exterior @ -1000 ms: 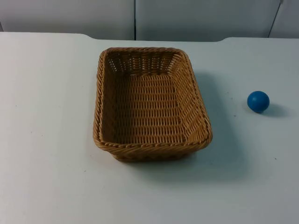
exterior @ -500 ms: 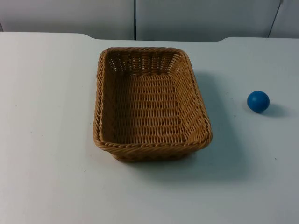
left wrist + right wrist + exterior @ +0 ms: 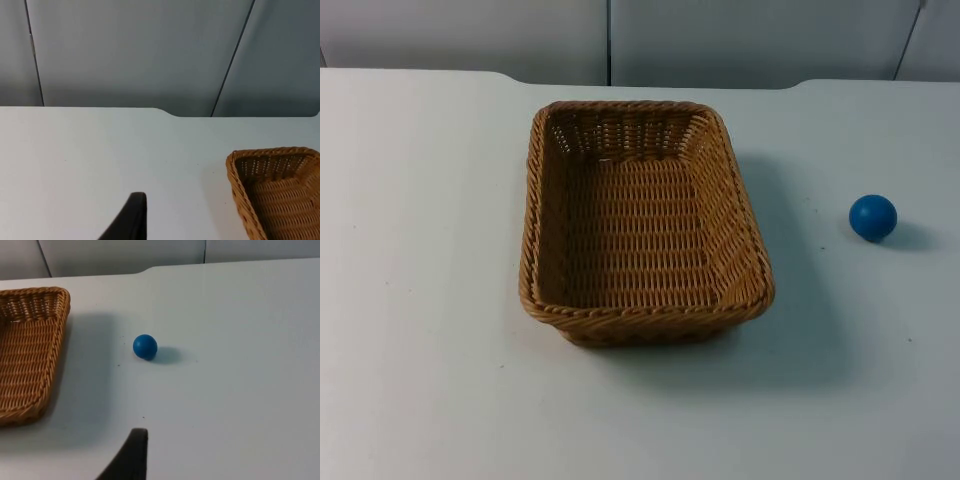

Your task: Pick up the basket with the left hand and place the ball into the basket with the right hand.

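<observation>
- Centrally on the white table sits the rectangular wicker basket, upright.
- Well apart, toward the right arm's side, the blue ball rests on the table.
- Left gripper: above bare table beside the basket; jaw state cannot be told.
- Right gripper: near the ball, apart; likewise unclear.

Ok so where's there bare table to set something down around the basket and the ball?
Bare table lies left of the basket, in front of it toward the near edge, and between it and the ball. The table is not crowded anywhere; the narrowest strip runs behind the basket, up to the partition wall.
</observation>
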Controlling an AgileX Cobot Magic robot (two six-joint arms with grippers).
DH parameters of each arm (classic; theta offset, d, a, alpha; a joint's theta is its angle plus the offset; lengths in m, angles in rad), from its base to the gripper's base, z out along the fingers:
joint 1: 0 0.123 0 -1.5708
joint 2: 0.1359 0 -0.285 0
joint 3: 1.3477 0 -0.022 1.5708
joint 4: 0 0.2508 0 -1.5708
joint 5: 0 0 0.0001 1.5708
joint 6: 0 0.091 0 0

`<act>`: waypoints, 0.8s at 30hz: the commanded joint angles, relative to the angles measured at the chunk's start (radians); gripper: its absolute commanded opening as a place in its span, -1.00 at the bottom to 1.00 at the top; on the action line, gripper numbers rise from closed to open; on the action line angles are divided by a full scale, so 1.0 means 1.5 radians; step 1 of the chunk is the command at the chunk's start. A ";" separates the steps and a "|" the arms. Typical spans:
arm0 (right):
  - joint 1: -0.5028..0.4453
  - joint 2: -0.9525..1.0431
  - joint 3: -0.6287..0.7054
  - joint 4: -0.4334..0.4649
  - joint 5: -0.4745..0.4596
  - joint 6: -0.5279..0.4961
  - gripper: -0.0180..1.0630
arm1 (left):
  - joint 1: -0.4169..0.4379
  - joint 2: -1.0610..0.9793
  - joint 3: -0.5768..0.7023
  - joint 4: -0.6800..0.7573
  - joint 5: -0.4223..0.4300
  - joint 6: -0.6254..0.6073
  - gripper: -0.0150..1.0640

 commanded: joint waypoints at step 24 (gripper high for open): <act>0.003 -0.003 -0.006 0.000 -0.003 0.002 0.88 | -0.074 0.212 -0.013 -0.092 -0.087 0.030 0.98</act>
